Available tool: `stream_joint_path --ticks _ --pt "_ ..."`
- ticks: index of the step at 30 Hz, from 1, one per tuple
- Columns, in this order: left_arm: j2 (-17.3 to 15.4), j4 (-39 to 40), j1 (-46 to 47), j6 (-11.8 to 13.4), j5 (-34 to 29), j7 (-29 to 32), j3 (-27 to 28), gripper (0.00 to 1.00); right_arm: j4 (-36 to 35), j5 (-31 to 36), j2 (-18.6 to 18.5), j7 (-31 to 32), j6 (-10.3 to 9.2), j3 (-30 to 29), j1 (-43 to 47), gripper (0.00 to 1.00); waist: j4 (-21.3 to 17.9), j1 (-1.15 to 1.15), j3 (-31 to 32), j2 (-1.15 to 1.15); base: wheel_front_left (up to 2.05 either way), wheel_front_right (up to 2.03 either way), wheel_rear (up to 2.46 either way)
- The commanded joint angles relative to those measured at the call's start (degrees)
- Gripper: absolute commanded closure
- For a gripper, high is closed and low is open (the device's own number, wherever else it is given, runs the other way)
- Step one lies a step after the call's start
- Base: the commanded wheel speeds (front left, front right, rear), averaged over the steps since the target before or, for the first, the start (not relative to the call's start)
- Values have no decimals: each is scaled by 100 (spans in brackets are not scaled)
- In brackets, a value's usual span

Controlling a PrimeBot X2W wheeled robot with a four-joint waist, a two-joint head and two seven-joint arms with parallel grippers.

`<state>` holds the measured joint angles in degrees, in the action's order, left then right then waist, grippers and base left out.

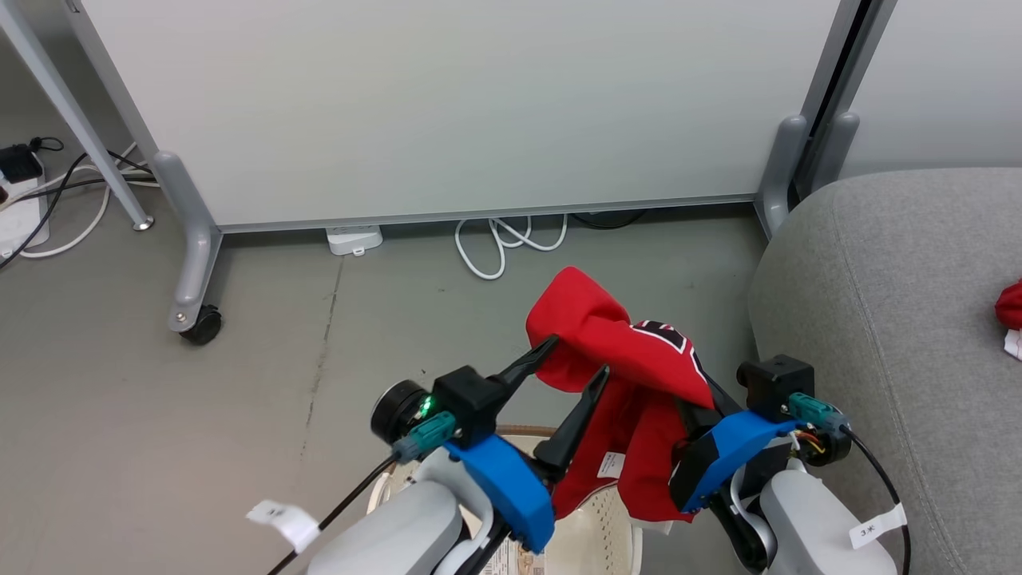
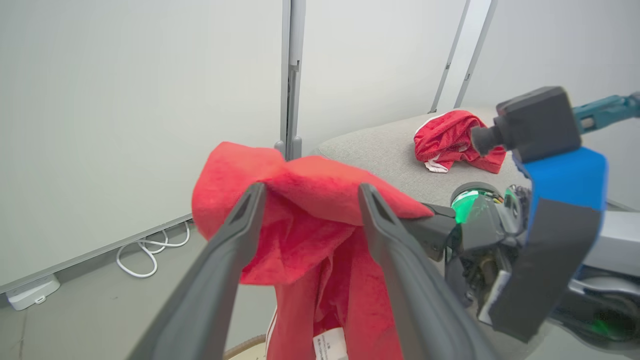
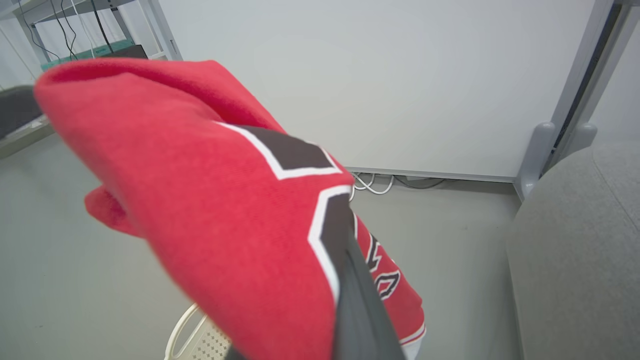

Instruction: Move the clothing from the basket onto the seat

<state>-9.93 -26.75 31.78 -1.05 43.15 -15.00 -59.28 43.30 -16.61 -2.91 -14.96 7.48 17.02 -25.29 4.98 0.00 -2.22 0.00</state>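
A red garment (image 1: 619, 343) with black-and-white numerals hangs in the air above the basket (image 1: 595, 531), its white tag dangling low. My right gripper (image 1: 699, 411) is shut on this clothing; the cloth drapes over its fingers (image 3: 357, 300) and hides their tips. My left gripper (image 1: 576, 359) is open, its two fingers (image 2: 240, 220) spread against the left fold of the fabric without pinching it. The grey seat (image 1: 902, 319) stands to the right. A second red garment (image 2: 450, 140) lies bunched on the seat (image 2: 380, 150).
A white partition panel (image 1: 447, 104) on castor feet (image 1: 200, 323) stands across the grey floor ahead. White cables (image 1: 503, 239) loop under it, and more cables with a power strip (image 1: 20, 216) lie at far left.
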Motion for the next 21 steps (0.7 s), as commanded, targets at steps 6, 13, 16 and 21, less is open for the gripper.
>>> stream_joint_path --ticks 6,13,16,21 --pt "-237 568 -730 -45 -550 -25 761 0 -74 67 3 -34 3 -77 109 100 -25 0 33 0 0 0 0" --pt "-323 904 -1419 -108 -1012 -25 1411 0 -103 98 3 -34 3 -123 132 100 -58 0 42 0 0 0 0" --pt "-350 933 -1720 -172 -1187 -25 1627 0 -114 103 3 -33 3 -132 150 100 -74 0 41 0 0 0 0" --pt "-314 933 -2070 -266 -1424 -26 1972 0 -131 112 3 -34 3 -173 172 100 -77 0 41 0 0 0 0"
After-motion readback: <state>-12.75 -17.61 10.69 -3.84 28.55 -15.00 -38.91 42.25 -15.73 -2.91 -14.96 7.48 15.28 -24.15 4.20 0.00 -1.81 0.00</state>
